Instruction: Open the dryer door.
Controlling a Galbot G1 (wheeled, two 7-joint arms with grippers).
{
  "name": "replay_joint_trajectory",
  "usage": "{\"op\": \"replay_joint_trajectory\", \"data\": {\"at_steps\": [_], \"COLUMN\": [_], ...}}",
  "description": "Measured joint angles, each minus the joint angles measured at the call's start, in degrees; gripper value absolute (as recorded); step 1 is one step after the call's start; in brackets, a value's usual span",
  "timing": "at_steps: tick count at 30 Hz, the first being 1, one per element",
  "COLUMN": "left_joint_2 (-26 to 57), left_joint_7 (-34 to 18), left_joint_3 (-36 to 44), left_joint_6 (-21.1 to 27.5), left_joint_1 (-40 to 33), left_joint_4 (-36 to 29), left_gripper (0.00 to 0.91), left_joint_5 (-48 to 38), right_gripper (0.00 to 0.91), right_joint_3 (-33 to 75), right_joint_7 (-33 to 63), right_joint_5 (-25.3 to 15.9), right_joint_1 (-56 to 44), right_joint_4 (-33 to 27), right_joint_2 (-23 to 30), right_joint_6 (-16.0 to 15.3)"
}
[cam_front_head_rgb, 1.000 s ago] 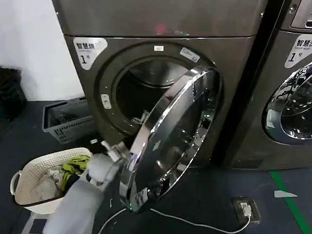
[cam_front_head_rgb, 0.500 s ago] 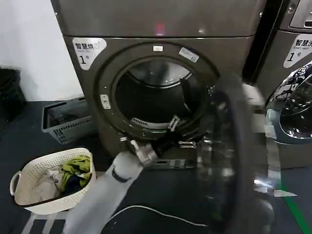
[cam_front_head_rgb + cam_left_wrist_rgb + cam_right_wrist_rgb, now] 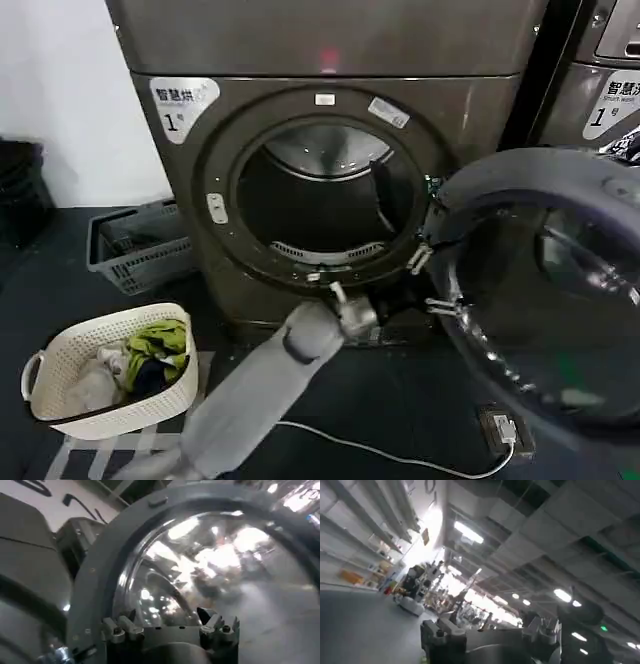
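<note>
Dryer door (image 3: pixel 545 290): swung wide to the right, inner face showing, drum exposed | Left hand (image 3: pixel 425 283): at door's hinge-side rim, fingers spread, gripping nothing | Task: essentially complete, only withdrawal left.

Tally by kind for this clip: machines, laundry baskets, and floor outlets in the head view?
Machines: 2, the open dryer and its neighbour
Baskets: 2, white basket, grey basket
Floor outlet: 1
Total: 5
</note>
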Motion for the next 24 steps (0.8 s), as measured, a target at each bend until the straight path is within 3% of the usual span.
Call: {"op": "replay_joint_trajectory", "data": {"at_steps": [13,24], "left_joint_2": [-6.8,-4.8], "left_joint_7": [0.3,1.1], "left_joint_3": [2.8,2.8], "left_joint_6": [-0.5,1.8], "left_joint_1": [-4.0,-1.4], "left_joint_4": [8.0,5.4], "left_gripper": [0.907,0.907], "left_joint_5": [1.5,3.4], "right_gripper": [0.907,0.907], "right_joint_3": [0.6,-0.2], "right_joint_7": [-1.5,-2.4], "right_joint_5": [1.3,1.6], "right_joint_1": [-0.4,0.2], "right_joint_4": [-0.3,0.0], "right_joint_2": [0.8,0.1], "right_joint_6": [2.4,2.9]}}
